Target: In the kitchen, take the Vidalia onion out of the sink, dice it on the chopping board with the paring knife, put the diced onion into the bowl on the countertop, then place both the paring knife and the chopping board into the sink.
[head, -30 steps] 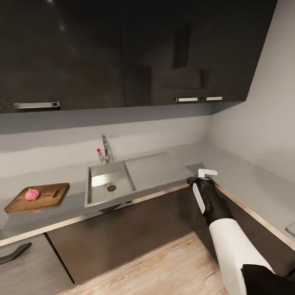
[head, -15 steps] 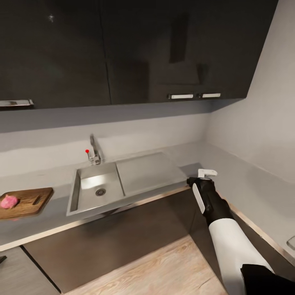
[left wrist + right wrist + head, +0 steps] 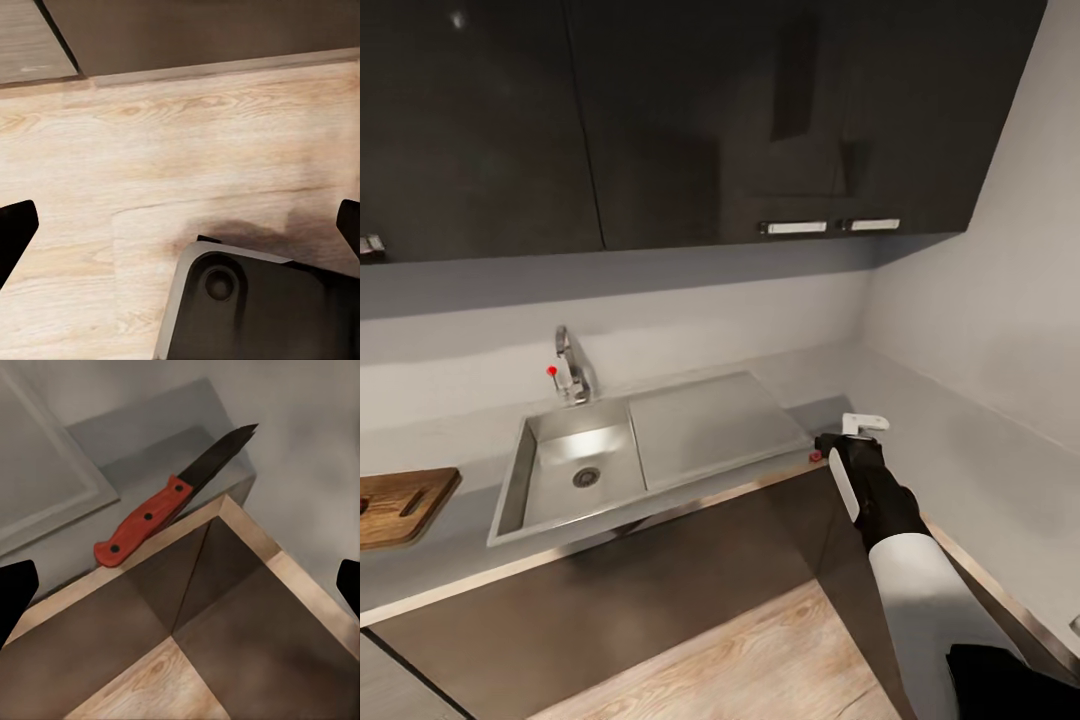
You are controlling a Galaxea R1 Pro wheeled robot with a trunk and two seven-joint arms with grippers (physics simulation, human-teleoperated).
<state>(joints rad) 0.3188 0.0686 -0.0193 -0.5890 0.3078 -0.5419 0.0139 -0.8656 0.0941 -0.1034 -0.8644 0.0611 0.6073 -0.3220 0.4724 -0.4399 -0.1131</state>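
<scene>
The steel sink [image 3: 565,478] with its drainboard [image 3: 705,425] and tap [image 3: 568,372] is set in the grey countertop [image 3: 960,450]. One end of the chopping board [image 3: 400,505], with its slot handle, shows at the left edge. The paring knife [image 3: 161,510] lies on the countertop near its inner corner edge, red handle toward the drainboard; a bit of that handle [image 3: 815,457] peeks out beside my right wrist. My right gripper [image 3: 180,589] hovers open just short of the knife, apart from it. My left gripper [image 3: 180,225] hangs open over the floor. The onion and bowl are out of view.
Dark wall cabinets [image 3: 710,120] hang above the counter, which turns a corner along the right wall [image 3: 1000,300]. Dark base cabinets [image 3: 660,580] stand below, with pale wood floor [image 3: 760,670] in front. My own base [image 3: 255,307] shows under the left gripper.
The camera has swung to the right, so the sink and board slid left in the picture and the onion left it. My right arm keeps its place by the counter corner.
</scene>
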